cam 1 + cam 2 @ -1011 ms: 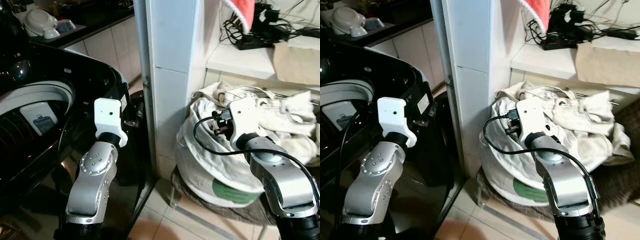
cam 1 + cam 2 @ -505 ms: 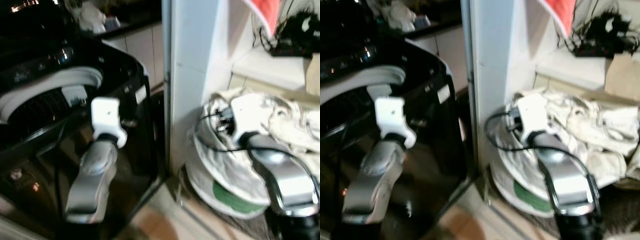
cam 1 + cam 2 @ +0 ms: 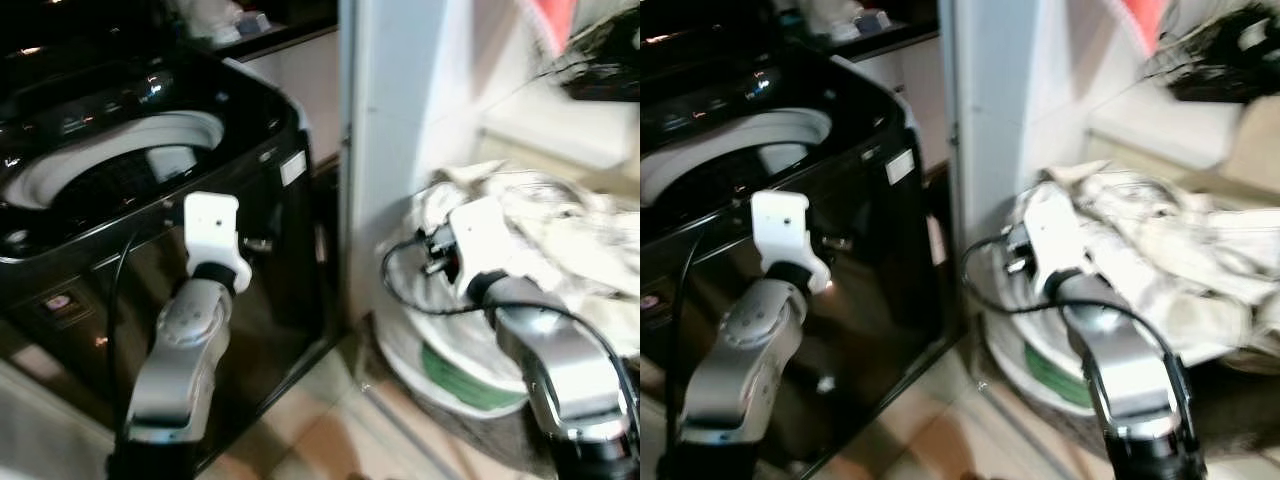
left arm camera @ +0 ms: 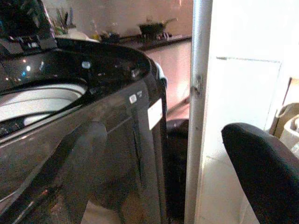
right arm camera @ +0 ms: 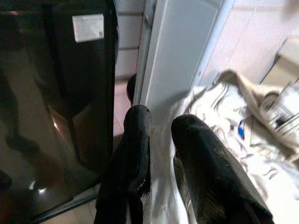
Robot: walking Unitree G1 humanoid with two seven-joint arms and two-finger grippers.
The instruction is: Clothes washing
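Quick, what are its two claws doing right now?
Left gripper: open, holding nothing.
Right gripper: nearly shut, empty, beside the pile of clothes.

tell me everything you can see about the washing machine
The washing machine is a glossy black top-loader with its lid open, showing a pale ring around the dark ribbed drum. A small white sticker sits near the upper corner of its side panel. Its shiny side reflects lights and the room. It stands on the tiled floor against a white pillar, left of the laundry heap. The left hand is open close beside it; contact cannot be told.
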